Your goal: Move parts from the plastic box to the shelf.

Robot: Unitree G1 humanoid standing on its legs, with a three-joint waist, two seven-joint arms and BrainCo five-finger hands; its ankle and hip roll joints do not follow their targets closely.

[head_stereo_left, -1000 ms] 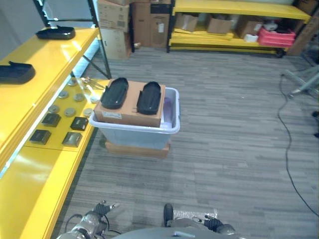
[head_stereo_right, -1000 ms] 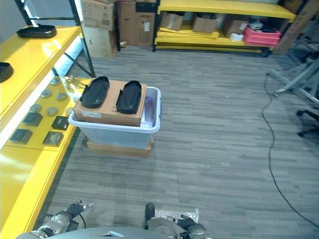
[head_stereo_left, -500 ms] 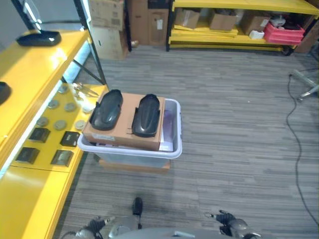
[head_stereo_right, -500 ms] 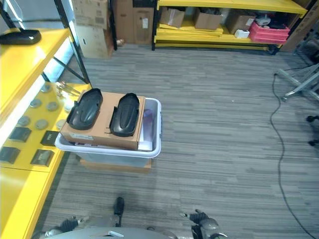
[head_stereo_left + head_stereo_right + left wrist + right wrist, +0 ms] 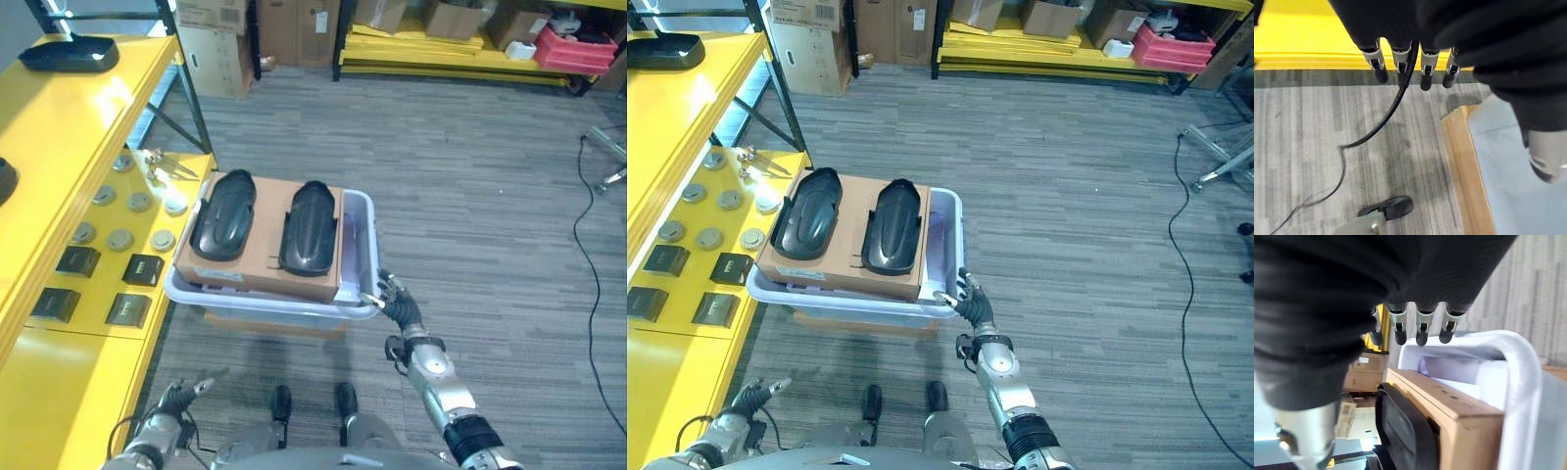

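I see the plastic box [image 5: 358, 257] on the floor beside the yellow shelf [image 5: 59, 117], resting on a low wooden board [image 5: 1464, 166]. A cardboard carton [image 5: 263, 240] lies across the top of the box and covers most of its opening. Two black oblong parts [image 5: 222, 214] and [image 5: 310, 226] lie side by side on that carton, the first nearer the shelf.

My right robot hand [image 5: 400, 303] is raised at the box's near corner on the side away from the shelf, its fingers [image 5: 1421, 328] straight and spread apart, holding nothing. In the right wrist view the fingertips hang just over the white rim of the box, and I cannot tell whether they touch it. The nearer black part lies close by, just past the carton's edge from this robot hand, and nothing grips it.

My left robot hand [image 5: 174, 399] is held well above the floor near the shelf, well apart from the box. In its wrist view its fingers [image 5: 1400, 61] point straight out in a row, relaxed and empty, above the grey floor, with the edge of the wooden board and the box wall near them.

On the shelf's lower level I see round metal discs [image 5: 120, 239] and small dark square blocks [image 5: 143, 268]. Another black part [image 5: 69, 54] lies on the upper level at the far end.
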